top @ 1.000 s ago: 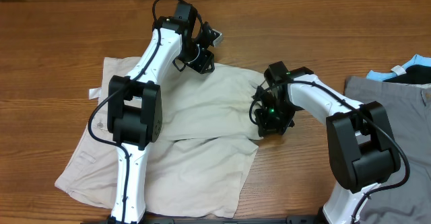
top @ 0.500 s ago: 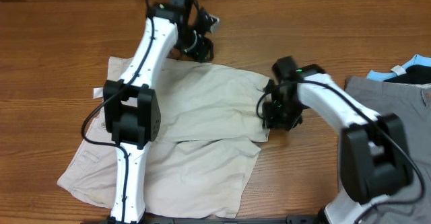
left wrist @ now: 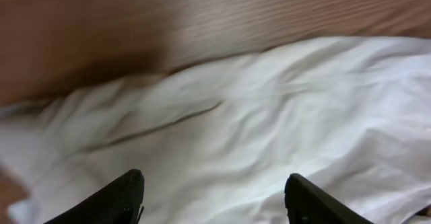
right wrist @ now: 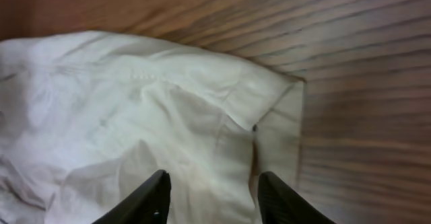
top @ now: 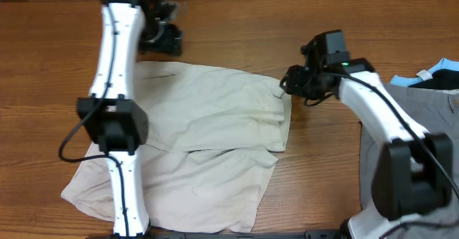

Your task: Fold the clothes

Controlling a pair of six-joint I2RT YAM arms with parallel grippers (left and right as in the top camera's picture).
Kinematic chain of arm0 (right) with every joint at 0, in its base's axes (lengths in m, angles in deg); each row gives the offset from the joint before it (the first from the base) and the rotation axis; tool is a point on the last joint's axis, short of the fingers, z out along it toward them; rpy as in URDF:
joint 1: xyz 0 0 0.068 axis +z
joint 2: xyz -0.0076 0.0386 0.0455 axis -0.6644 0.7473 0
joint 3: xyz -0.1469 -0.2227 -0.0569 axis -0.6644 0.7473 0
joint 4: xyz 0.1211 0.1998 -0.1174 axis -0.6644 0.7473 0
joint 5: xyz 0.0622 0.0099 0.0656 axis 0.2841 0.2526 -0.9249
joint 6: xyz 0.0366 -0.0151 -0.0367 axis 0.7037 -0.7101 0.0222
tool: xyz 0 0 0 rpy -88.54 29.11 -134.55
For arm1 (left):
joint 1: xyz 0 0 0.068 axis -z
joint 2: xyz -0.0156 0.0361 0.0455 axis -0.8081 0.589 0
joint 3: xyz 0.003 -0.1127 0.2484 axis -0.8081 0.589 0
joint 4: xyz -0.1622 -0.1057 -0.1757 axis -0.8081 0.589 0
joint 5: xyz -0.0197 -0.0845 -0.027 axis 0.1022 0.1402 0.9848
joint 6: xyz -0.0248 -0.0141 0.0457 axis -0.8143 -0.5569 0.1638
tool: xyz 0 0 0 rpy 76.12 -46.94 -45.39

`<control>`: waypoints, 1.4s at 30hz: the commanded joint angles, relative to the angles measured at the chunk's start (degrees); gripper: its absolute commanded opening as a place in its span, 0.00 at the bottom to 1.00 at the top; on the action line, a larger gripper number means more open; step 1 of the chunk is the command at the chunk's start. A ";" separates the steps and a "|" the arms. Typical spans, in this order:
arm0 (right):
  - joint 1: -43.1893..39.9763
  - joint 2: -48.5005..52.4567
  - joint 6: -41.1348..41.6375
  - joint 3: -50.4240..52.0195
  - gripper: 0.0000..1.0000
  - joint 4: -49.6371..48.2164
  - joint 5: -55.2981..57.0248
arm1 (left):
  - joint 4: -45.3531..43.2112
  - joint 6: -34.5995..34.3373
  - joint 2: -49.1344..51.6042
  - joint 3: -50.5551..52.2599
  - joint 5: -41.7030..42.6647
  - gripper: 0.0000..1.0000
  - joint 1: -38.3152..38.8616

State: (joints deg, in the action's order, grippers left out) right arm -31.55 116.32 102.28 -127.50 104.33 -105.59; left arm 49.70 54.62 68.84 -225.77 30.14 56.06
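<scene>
The cream shorts (top: 208,138) lie creased on the wooden table (top: 287,24), folded across so that one layer covers their far half and a second layer juts out on the near side. The left gripper (top: 161,39) hangs just beyond the shorts' far left edge, its fingers wide apart and empty. The right gripper (top: 294,81) hovers at the shorts' far right corner, jaws parted and holding nothing, with a grey garment (top: 423,106) well off to the shorts' right

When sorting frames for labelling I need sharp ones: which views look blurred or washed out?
Overhead: sharp and evenly lit, the shorts crisp. Left wrist: soft all over, the shorts bleached nearly white, the table smeared. Right wrist: wood grain streaked by blur, the shorts' folds fairly readable.
</scene>
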 commanded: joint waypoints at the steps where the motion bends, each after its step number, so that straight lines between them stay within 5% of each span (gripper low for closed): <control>1: 0.92 4.22 5.07 -0.33 0.42 -1.77 -2.95 | 2.21 -1.62 -0.02 -0.09 0.68 0.70 -4.55; 14: 1.18 11.37 7.34 -0.31 0.49 -8.13 -3.26 | 0.52 -0.24 -0.02 14.21 7.63 0.71 -10.60; 19: 1.03 11.50 7.69 -0.61 0.04 -11.93 -9.42 | -2.51 -0.07 0.00 19.50 6.51 0.70 -10.38; 27: -4.74 8.63 8.00 -6.03 0.04 -12.41 -15.52 | -5.57 0.15 0.00 24.50 6.54 0.68 -10.38; 42: -9.84 9.20 10.14 -7.15 0.04 -25.20 -9.66 | -9.64 0.11 0.00 24.50 6.78 0.65 -10.27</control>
State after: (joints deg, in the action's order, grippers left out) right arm -41.13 126.99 111.92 -133.07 81.36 -117.94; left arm 40.70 54.25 68.84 -201.62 35.80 45.46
